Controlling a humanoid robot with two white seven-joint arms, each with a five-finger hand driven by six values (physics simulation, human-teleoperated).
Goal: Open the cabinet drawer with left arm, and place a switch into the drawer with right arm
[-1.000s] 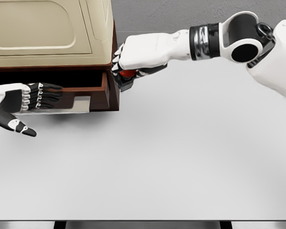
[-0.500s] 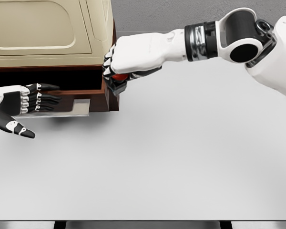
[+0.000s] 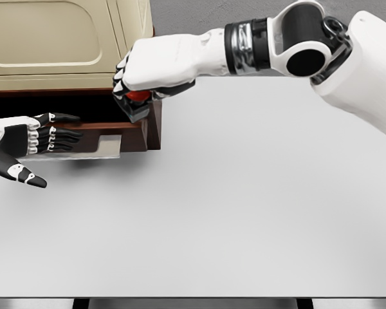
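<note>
A beige cabinet (image 3: 64, 45) with a brown frame stands at the upper left, and its drawer (image 3: 116, 132) is pulled out toward me. My right hand (image 3: 138, 96) is shut on a dark switch with a red button (image 3: 139, 96), held over the drawer's right end. At the left edge my left hand (image 3: 42, 145) rests open, its fingers (image 3: 58, 135) lying along the drawer front with the thumb hanging below. The drawer's inside is dark and partly hidden by the right hand.
A white table (image 3: 231, 219) spreads out to the right of and in front of the cabinet. Its front edge (image 3: 193, 297) runs along the bottom of the view. My right arm (image 3: 276, 48) crosses over the table's upper part.
My right hand has carried the switch leftward, from beside the cabinet's right corner to above the open drawer. The left hand has drawn back slightly to the left.
</note>
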